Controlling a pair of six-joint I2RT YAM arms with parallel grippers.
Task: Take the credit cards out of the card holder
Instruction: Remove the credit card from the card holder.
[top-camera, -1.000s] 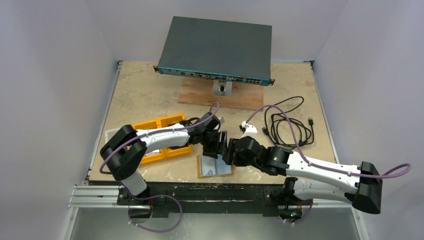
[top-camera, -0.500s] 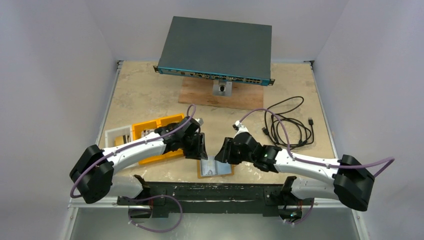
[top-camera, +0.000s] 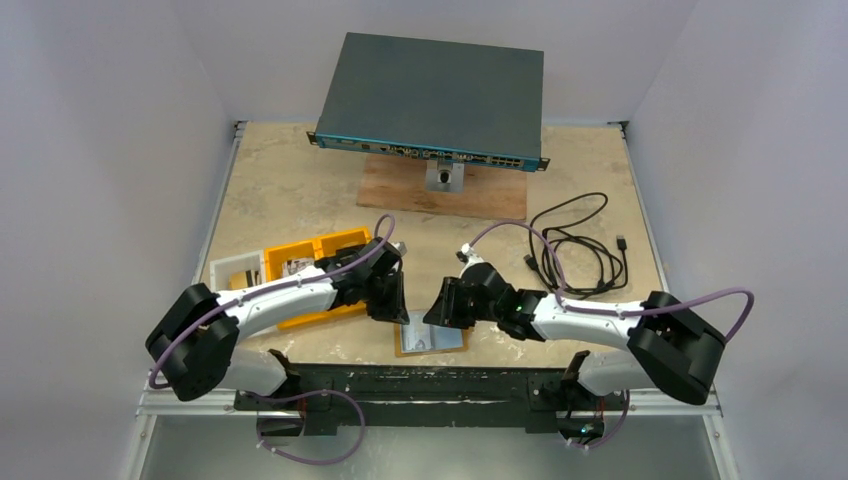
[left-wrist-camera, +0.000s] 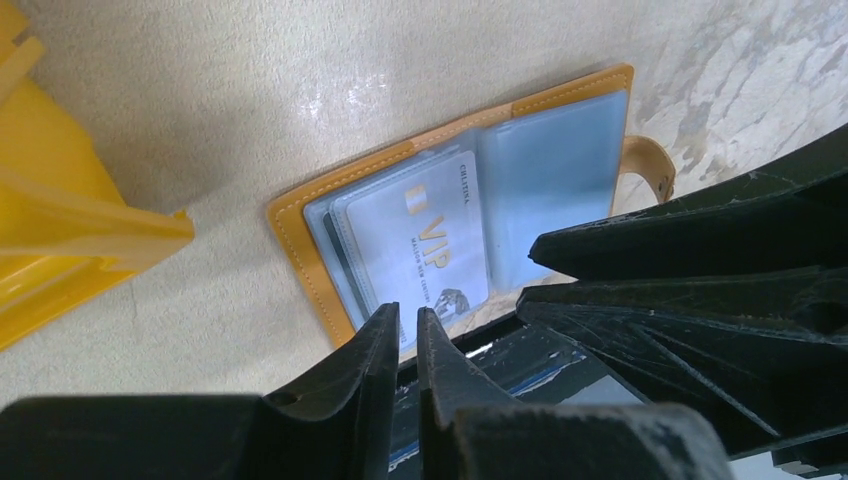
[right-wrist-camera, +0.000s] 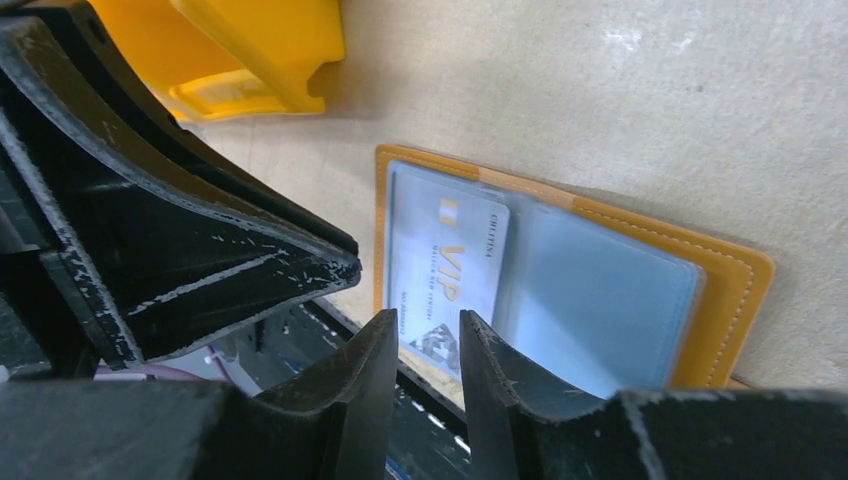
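Observation:
The card holder (top-camera: 431, 336) lies open and flat near the table's front edge, tan with clear sleeves. It also shows in the left wrist view (left-wrist-camera: 300, 240) and the right wrist view (right-wrist-camera: 735, 290). A silver credit card (left-wrist-camera: 425, 245) marked VIP sits in its left sleeve, also seen in the right wrist view (right-wrist-camera: 450, 262). My left gripper (top-camera: 396, 300) hovers just left of the holder, its jaws shut and empty (left-wrist-camera: 405, 318). My right gripper (top-camera: 437, 305) hovers just above the holder's far edge, its jaws a narrow gap apart and empty (right-wrist-camera: 428, 322).
A yellow compartment tray (top-camera: 310, 272) lies left of the holder under the left arm. A white tray (top-camera: 236, 270) lies beside it. A network switch (top-camera: 430, 95) stands on a wooden board (top-camera: 440, 192) at the back. Black cables (top-camera: 575, 250) lie at the right.
Both grippers have shifted left from where they met above the holder and the right one has dropped lower. The left arm's elbow has swung out left. The holder lies where it was.

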